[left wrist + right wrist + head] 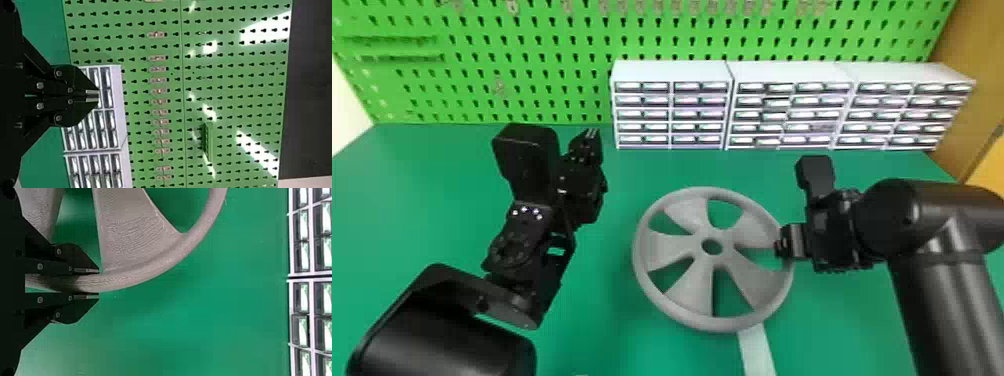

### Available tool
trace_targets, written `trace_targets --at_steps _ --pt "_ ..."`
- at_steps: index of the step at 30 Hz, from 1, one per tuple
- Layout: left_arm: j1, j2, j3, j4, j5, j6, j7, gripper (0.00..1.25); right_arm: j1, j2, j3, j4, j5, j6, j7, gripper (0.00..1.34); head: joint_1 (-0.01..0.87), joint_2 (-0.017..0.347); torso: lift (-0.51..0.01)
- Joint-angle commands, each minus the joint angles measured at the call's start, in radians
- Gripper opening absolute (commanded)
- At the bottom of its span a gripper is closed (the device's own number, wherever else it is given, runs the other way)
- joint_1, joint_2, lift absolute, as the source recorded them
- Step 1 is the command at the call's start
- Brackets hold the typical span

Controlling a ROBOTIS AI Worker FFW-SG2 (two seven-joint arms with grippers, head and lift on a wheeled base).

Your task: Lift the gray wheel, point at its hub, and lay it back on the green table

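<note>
The gray wheel is in front of the robot, its spoked face and round hub hole turned up toward the head view. At its right side my right gripper holds the rim. In the right wrist view the rim of the wheel runs between the two fingers of my right gripper, which lie close against it. To the wheel's left and farther back is my left gripper, apart from it. My left gripper has its fingertips together in the left wrist view, with nothing between them.
The green table lies beneath, with a white strip near its front, partly behind the wheel. White drawer cabinets line the back right. A green pegboard rises behind, and a brown panel stands at the right.
</note>
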Motion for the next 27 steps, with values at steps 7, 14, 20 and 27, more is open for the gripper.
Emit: trace_targets --at_steps 7,14,20,27 --pt "-0.001 0.0 -0.001 0.002 0.002 -0.002 0.0 0.05 -0.001 0.0 0.01 0.06 0.002 -0.031 0.001 0.12 0.692 0.048 -0.093" --pt "-0.001 0.0 -0.004 0.004 0.002 -0.003 0.0 0.05 -0.001 0.0 0.015 0.104 -0.001 -0.051 0.001 0.12 0.692 0.048 -0.093" --pt "-0.001 0.0 -0.006 0.005 0.004 -0.003 0.0 0.05 -0.002 -0.002 0.021 0.123 -0.001 -0.056 0.001 0.12 0.692 0.048 -0.093" --pt "-0.003 0.0 -0.006 0.008 0.004 -0.003 0.0 0.05 -0.005 -0.003 0.026 0.146 -0.005 -0.062 0.001 0.12 0.692 0.048 -0.093"
